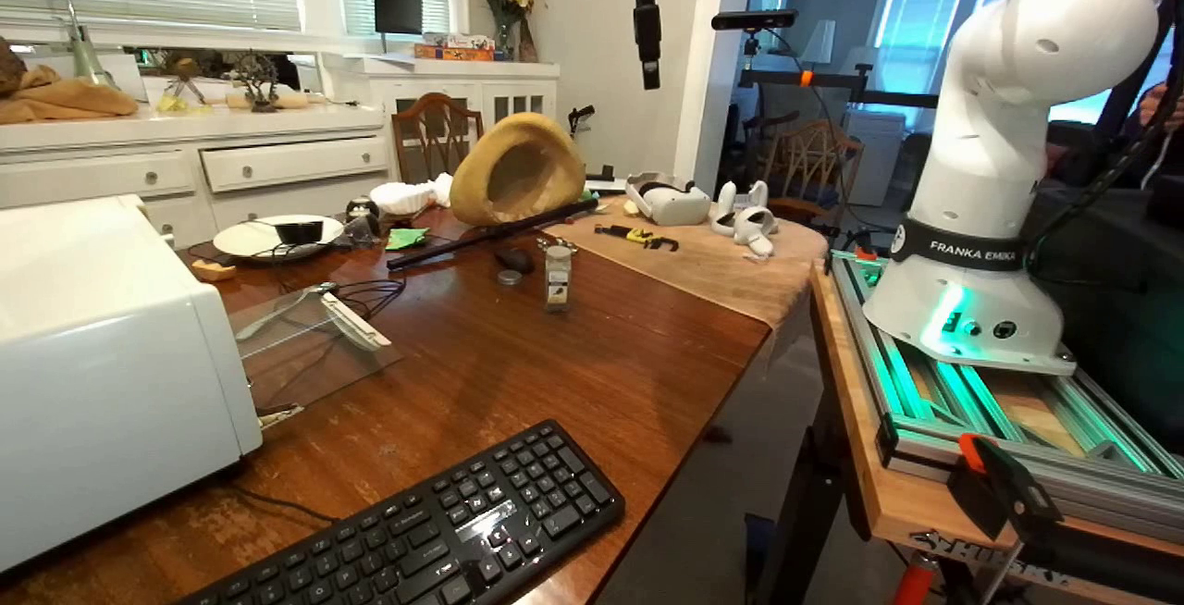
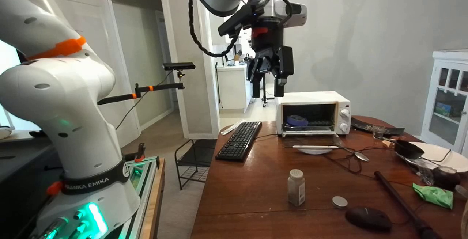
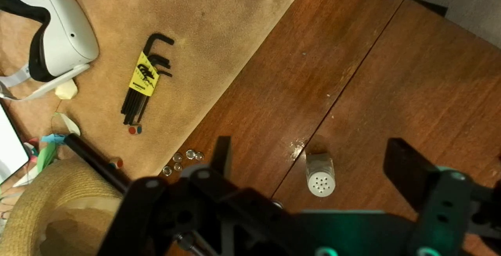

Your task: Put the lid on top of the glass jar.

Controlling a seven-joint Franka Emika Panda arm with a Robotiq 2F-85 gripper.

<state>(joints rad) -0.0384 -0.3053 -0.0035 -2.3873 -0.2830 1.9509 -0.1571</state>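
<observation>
The glass jar (image 1: pixel 558 283), a small upright shaker with a white perforated top, stands on the wooden table in both exterior views (image 2: pixel 296 190). In the wrist view the jar (image 3: pixel 321 177) shows between the fingers, farther below. The lid (image 2: pixel 339 202), a flat silvery disc, lies on the table a short way from the jar, apart from it; it also shows in an exterior view (image 1: pixel 509 278). In the wrist view only a sliver of the lid (image 3: pixel 278 204) shows past the gripper body. My gripper (image 2: pixel 267 92) is open and empty, high above the table (image 1: pixel 651 78).
A black mouse (image 2: pixel 368 218) lies close to the lid. A black rod (image 2: pixel 402 198), a straw hat (image 1: pixel 520 170) and a hex key set (image 3: pixel 144 78) lie nearby. A keyboard (image 2: pixel 239 141) and a white toaster oven (image 2: pixel 313 113) are at the table's far end in an exterior view.
</observation>
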